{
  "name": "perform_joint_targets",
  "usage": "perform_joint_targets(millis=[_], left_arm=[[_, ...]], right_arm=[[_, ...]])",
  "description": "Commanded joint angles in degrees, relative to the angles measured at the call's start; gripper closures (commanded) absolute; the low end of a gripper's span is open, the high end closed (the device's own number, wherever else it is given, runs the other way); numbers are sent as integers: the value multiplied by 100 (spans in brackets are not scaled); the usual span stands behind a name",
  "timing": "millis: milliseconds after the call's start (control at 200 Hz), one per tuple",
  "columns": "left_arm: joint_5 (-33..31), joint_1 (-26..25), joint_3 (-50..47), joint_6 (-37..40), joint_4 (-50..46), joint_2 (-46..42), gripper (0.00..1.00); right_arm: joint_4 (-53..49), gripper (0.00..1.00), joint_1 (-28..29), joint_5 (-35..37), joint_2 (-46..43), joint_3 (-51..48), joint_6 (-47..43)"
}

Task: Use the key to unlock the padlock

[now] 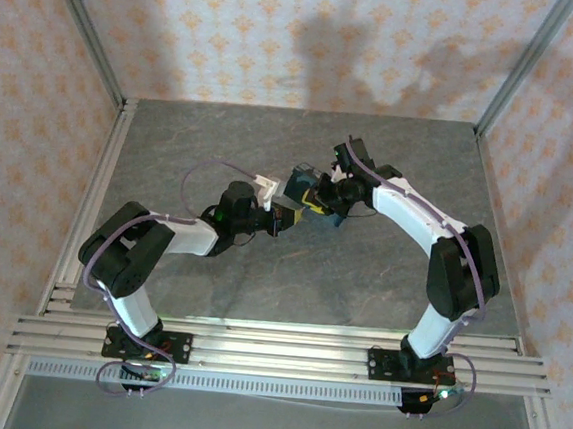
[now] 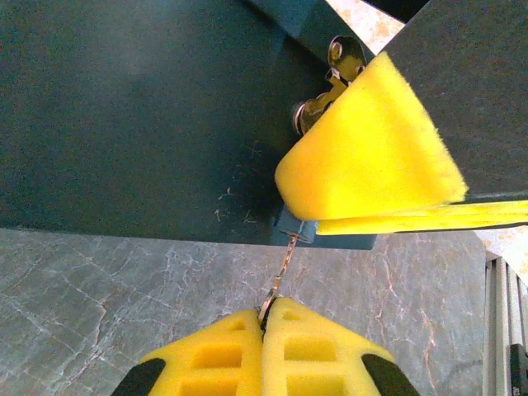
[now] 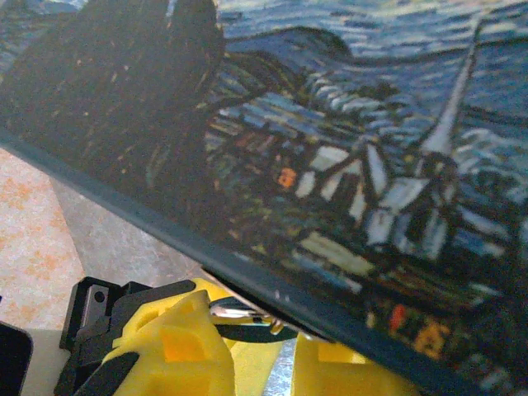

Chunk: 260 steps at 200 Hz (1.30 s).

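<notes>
Bench (image 1: 202,147), grey stone-look top, patterned walls on three sides. Both arms reach in and meet near mid-bench.

Container: one tin box (image 1: 300,187), held up off the bench between the two tools.
- The right wrist view looks across its printed face (image 3: 346,165): night-sky swirls, village, steeple.
- The left wrist view shows a plain dark teal side (image 2: 140,107).
- Whether the lid is shut cannot be made out, and nothing of the inside is visible.
- Small silvery latch fittings (image 2: 334,70) sit at the box's edge.

Padlock (image 2: 294,224): a tiny blue body at the lower corner of the box, just under the right tool's yellow pad (image 2: 371,148).

Key (image 2: 279,276): a thin silvery strip running from the padlock's underside down to the left tool. Its upper end meets the padlock body. How far it has entered cannot be made out.

Left tool (image 2: 268,309): the yellow pads are pressed together, pinching the lower end of the key. From above, this tool (image 1: 284,217) sits just beside the box.

Right tool (image 3: 260,330): the pads are drawn to a narrow gap at the box's edge, seemingly clamped on the padlock body; the contact itself is partly hidden. A thin metal ring (image 3: 239,313) lies between its fingers and the box rim. From above, this tool (image 1: 326,200) is against the box's right side.
</notes>
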Motion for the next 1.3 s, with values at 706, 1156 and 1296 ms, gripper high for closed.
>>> perform_joint_targets(millis=[706,1156,1296], left_arm=[[-319,-154,176,-52,346,236,100],[-672,-161,95,75,269,66,100],[-582,-161,86,-24,460,53,100]], right_arm=[[219,100,-17,-212,-294,-119,188],[-328,100,-15,-119,-196,67,-94],[-320,100,-17,-93,-175,27,-94]])
